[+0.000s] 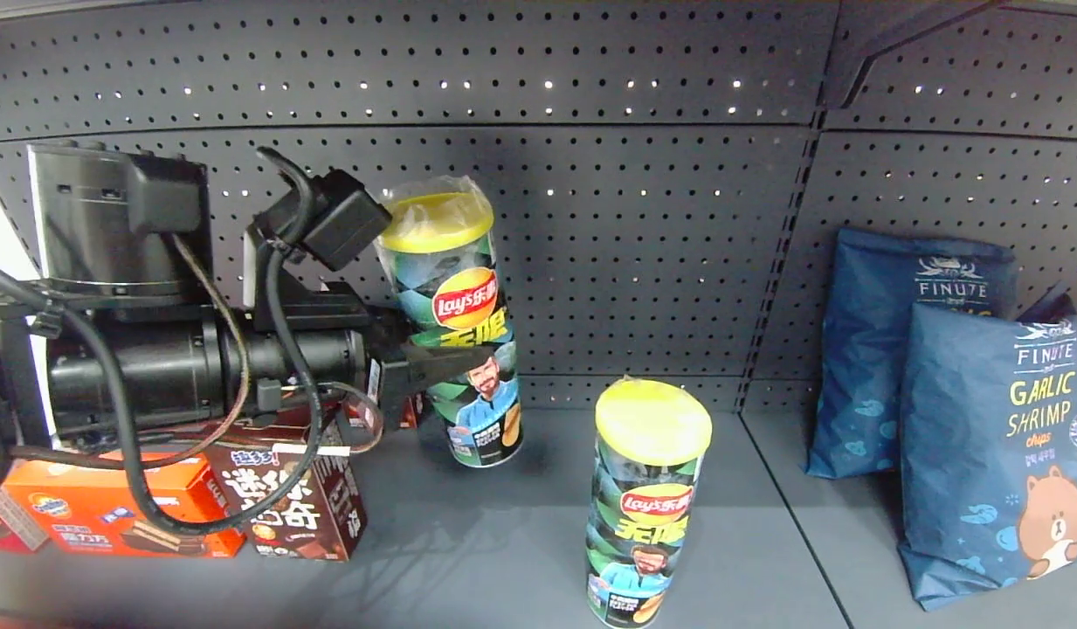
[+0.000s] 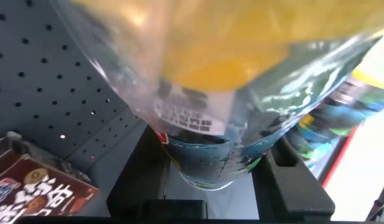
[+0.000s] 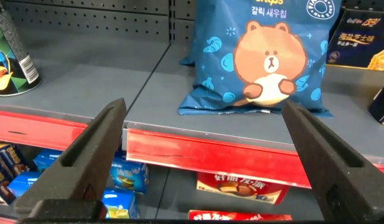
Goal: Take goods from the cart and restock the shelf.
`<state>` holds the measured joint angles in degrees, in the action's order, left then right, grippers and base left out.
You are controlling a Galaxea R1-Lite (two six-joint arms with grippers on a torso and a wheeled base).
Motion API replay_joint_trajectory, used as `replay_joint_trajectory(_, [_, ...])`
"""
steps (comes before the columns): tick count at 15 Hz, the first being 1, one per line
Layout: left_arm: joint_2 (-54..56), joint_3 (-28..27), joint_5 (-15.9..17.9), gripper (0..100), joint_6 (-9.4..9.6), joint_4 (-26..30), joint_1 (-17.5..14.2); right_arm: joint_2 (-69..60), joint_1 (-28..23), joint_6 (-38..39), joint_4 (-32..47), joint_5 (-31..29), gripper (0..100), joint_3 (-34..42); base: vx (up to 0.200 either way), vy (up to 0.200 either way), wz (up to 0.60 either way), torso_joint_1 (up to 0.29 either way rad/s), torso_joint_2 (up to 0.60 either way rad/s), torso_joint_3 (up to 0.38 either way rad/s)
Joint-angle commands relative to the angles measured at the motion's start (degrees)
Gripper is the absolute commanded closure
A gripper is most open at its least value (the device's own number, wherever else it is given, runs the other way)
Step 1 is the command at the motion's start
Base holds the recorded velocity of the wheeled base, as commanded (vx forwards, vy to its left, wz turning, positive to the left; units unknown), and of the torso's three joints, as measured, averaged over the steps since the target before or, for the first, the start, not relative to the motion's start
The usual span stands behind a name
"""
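A tall chips can (image 1: 451, 323) with a yellow lid is held slightly tilted above the grey shelf (image 1: 503, 542). My left gripper (image 1: 433, 362) is shut on its lower half. In the left wrist view the can (image 2: 207, 162) sits between the two black fingers (image 2: 139, 180), its plastic-wrapped lid close to the camera. A second, matching can (image 1: 647, 507) stands upright nearer the shelf's front edge, also seen as the can (image 3: 8, 56) at the side. My right gripper (image 3: 204, 155) is open and empty in front of the shelf's red front strip (image 3: 210, 152).
An orange box (image 1: 110, 515) and a brown box (image 1: 298, 498) lie under my left arm. Two blue snack bags (image 1: 992, 454) lean on the right section; the bear-print bag (image 3: 260, 56) faces my right gripper. Lower shelves hold more packs (image 3: 241, 186). A perforated back wall (image 1: 643, 262) closes the shelf.
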<state>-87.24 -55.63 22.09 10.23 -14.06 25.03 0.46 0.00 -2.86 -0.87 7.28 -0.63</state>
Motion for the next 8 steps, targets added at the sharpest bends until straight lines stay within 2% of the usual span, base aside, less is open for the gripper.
replay_joint_trajectory(1, [-6.3, -3.9, 0.1, 100, 0.14, 0.2, -0.4, 0.2, 0.0, 0.1, 0.0, 0.0, 0, 0.0, 0.000, 0.000, 0.00, 0.000, 0.00, 0.000])
replay_joint_trajectory(3, [-9.4, -8.4, 0.1, 100, -0.03, 1.2, -0.2, 0.2, 0.0, 0.1, 0.0, 0.0, 0, 0.0, 0.000, 0.000, 0.00, 0.000, 0.00, 0.000])
replay_joint_trajectory(4, [-9.7, -9.0, 0.1, 100, -0.03, 1.7, -0.1, 0.2, 0.0, 0.0, 0.0, 0.0, 0, 0.0, 0.000, 0.000, 0.00, 0.000, 0.00, 0.000])
replay_joint_trajectory(6, [-11.0, -13.7, 0.8, 100, 0.14, 9.2, -0.1, 0.2, 0.0, 0.0, 0.0, 0.0, 0, 0.0, 0.000, 0.000, 0.00, 0.000, 0.00, 0.000])
replay_joint_trajectory(8, [-11.8, -14.2, 2.7, 100, -0.03, 10.0, -0.1, 0.2, 0.0, 0.1, 0.0, 0.0, 0, -0.1, 0.000, 0.000, 0.00, 0.000, 0.00, 0.000])
